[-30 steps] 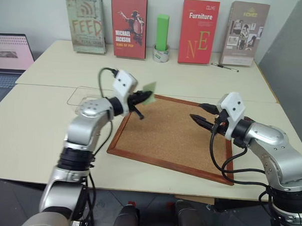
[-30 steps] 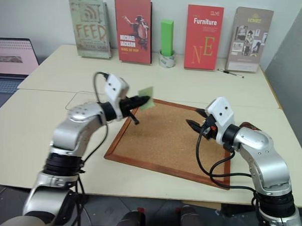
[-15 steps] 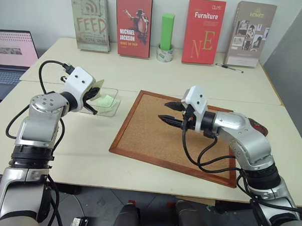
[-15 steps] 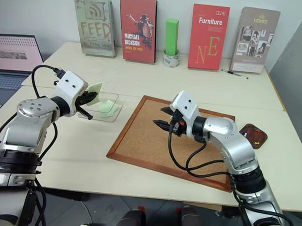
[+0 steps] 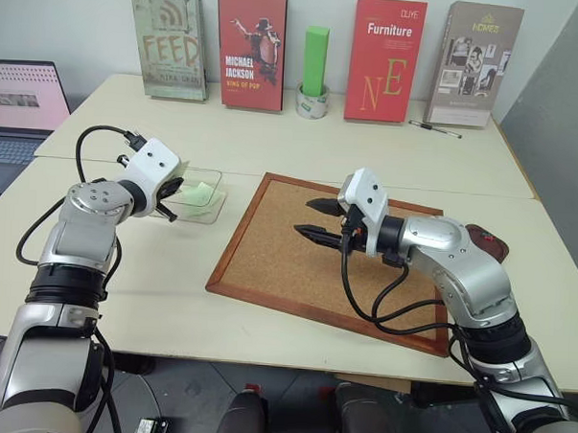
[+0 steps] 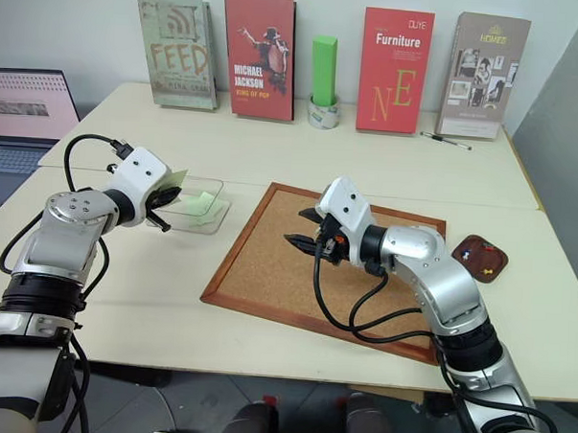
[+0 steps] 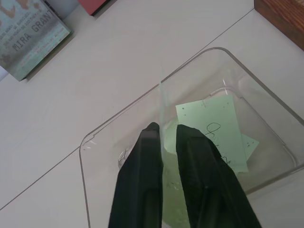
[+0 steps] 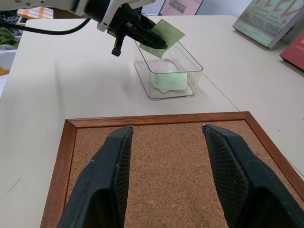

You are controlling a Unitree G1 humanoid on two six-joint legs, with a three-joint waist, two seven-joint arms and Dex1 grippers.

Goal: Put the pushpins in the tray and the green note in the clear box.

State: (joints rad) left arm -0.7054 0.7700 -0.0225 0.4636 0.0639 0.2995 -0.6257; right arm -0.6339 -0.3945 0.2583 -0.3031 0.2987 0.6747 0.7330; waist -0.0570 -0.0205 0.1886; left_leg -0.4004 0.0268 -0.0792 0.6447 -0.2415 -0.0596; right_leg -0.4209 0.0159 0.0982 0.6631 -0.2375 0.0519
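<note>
Pale green note (image 8: 167, 34) tilted above clear box (image 8: 190, 80); pushpins (image 6: 485, 270) in tray (image 6: 479, 256).

Bright even indoor light, soft faint shadows, sharp overhead views, wrist close-ups perhaps slightly soft

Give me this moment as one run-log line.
left gripper: holding green note over clear box | box: notes already inside | right gripper: open, empty, over corkboard | tray: pushpins inside

Clear box (image 5: 196, 195) left of corkboard (image 5: 268, 264) (not touching)
</note>
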